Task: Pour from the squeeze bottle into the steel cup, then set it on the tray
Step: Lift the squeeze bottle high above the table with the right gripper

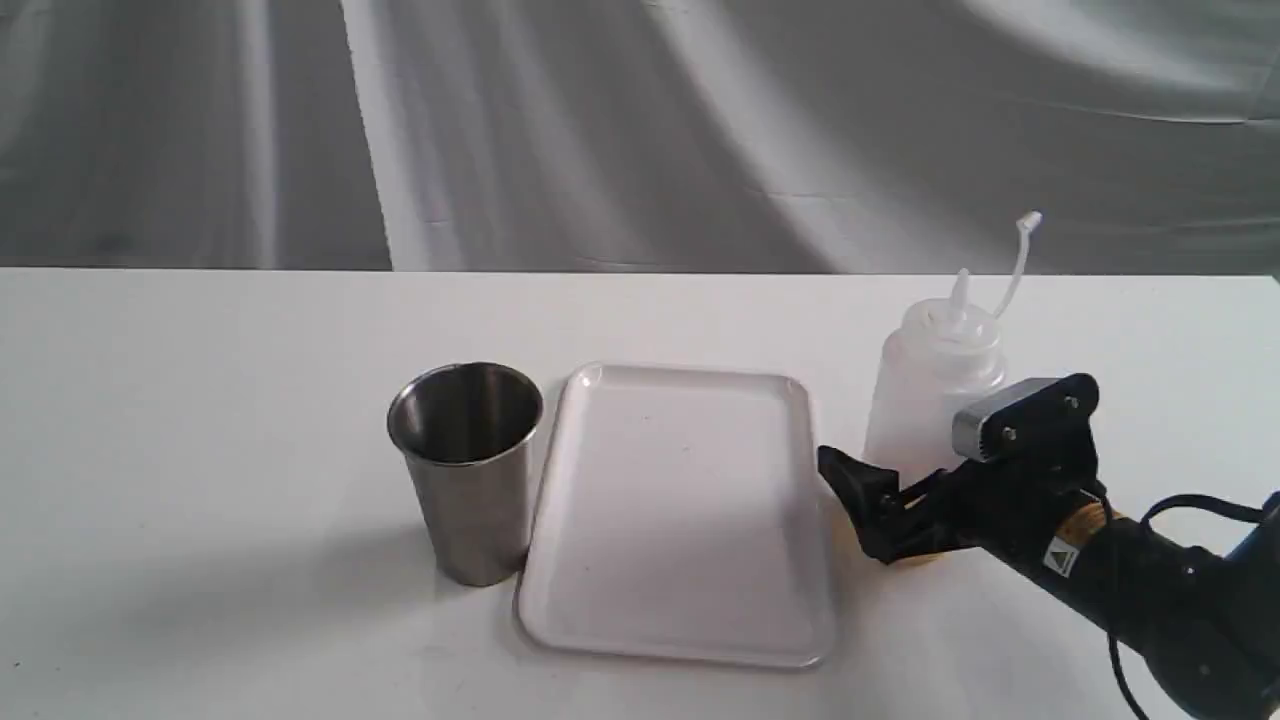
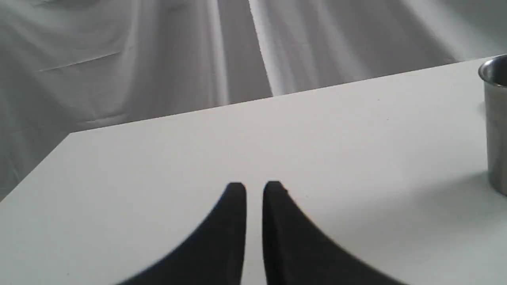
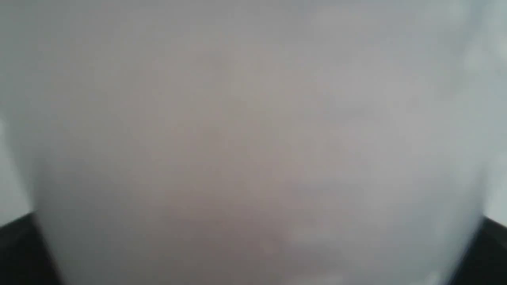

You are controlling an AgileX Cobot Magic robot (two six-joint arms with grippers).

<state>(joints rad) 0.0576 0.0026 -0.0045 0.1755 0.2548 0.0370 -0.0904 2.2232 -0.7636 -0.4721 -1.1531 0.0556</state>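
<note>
Squeeze bottle (image 1: 935, 385) upright at the right of the frame, with your right claw (image 1: 878, 472) around its lower body.

In the exterior view the bottle stands on the white surface (image 1: 200, 450), long axis vertical. Its nozzle (image 1: 960, 292) points straight up and the cap strap (image 1: 1020, 255) curls toward the upper right. Your right claw reaches in low from the lower right corner, one black finger (image 1: 858, 490) at the bottle's left flank. In the right wrist view the bottle fills the frame with a dark finger on each side, so the jaws straddle it, but I cannot tell whether they're pressing. The tray (image 1: 600, 385) lies flat at centre, long axis running top to bottom of the frame. It sits between the bottle and the steel cup (image 1: 470, 500), which stands mouth-up just beside the tray's left edge. Your left claw (image 2: 254, 190) hovers over the surface, fingers almost together, holding nothing.
</note>
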